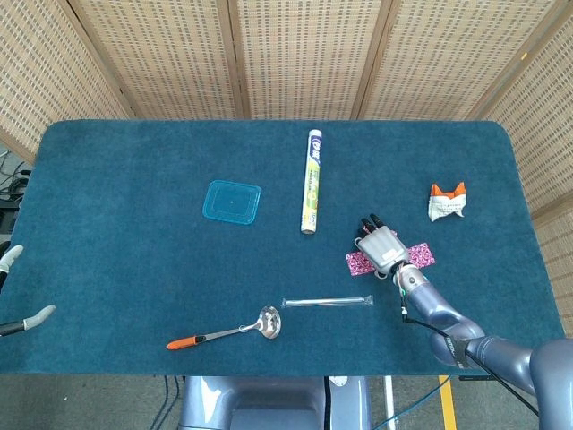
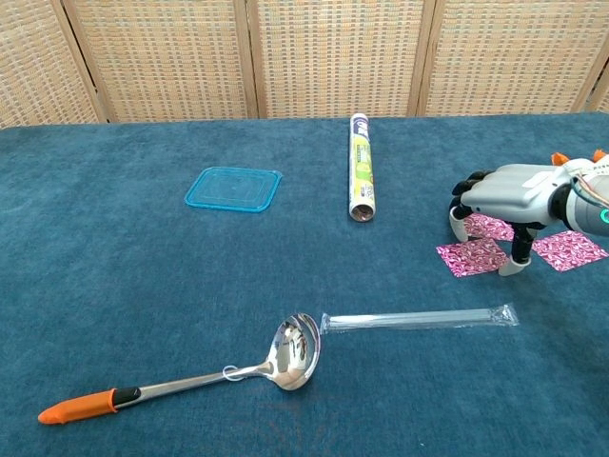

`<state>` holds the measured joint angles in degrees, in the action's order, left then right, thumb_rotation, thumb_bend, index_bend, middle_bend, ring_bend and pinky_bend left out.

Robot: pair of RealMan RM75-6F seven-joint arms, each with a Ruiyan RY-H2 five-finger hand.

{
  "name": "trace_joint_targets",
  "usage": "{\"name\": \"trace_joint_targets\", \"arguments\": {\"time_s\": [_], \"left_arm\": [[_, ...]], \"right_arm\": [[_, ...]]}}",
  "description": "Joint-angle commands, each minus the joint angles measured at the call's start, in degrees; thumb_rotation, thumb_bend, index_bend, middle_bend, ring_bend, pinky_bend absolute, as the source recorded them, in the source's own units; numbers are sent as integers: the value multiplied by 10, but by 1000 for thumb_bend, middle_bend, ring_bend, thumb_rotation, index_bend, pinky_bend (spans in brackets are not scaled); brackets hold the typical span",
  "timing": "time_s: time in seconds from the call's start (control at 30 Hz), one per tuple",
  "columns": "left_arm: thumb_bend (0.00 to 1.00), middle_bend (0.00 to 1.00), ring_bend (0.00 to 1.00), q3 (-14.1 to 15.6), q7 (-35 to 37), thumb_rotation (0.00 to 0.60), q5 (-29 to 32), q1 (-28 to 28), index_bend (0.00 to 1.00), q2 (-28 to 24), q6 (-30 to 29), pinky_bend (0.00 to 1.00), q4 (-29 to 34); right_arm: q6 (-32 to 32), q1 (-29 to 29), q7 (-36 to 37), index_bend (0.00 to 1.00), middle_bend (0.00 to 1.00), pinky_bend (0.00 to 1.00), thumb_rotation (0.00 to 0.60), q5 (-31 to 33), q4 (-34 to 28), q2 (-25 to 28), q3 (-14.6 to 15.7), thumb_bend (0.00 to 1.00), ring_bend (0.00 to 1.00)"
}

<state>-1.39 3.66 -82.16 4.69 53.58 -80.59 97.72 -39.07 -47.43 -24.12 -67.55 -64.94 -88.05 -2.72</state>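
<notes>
A teal carpeted tabletop [image 1: 134,233] stands before woven cane screens [image 1: 295,54]. The right hand [image 2: 509,195] arches, fingers apart and holding nothing, with fingertips [image 2: 514,267] resting on a pink patterned cloth [image 2: 474,255] at the right. Only the head view shows the left hand [image 1: 18,313], cut off at the edge, its state indeterminate. The orange-and-white packet [image 1: 447,202] is nearly hidden in the chest view.

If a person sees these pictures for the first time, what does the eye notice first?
The right hand catches the eye first, fingers curled down over a pink patterned cloth at the table's right. Next come the steel ladle with its orange handle near the front edge, and the blue lid further back.
</notes>
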Motion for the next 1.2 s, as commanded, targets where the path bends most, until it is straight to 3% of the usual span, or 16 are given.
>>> {"name": "trace_joint_targets", "arguments": {"time_s": [0.03, 0.27, 0.4, 1.2], "left_arm": [[0, 0, 0, 0, 0, 203, 0, 0, 23, 0, 1, 0, 0], [0, 0, 0, 0, 0, 203, -1, 0, 23, 0, 0, 0, 1], [0, 0, 0, 0, 0, 201, -1, 0, 22, -1, -1, 0, 1], [0, 0, 0, 0, 5, 203, -2, -2, 23, 0, -3, 0, -2]], "right_arm": [[-1, 1, 2, 418, 216, 0, 600, 0, 1, -1, 0, 259, 0], [-3, 1, 8, 444, 228, 0, 600, -6, 4, -2, 0, 260, 0], [-4, 2, 12, 454, 232, 0, 600, -8, 4, -1, 0, 311, 0], [-15, 2, 11, 471, 243, 0, 600, -12, -31, 20, -6, 312, 0]]}}
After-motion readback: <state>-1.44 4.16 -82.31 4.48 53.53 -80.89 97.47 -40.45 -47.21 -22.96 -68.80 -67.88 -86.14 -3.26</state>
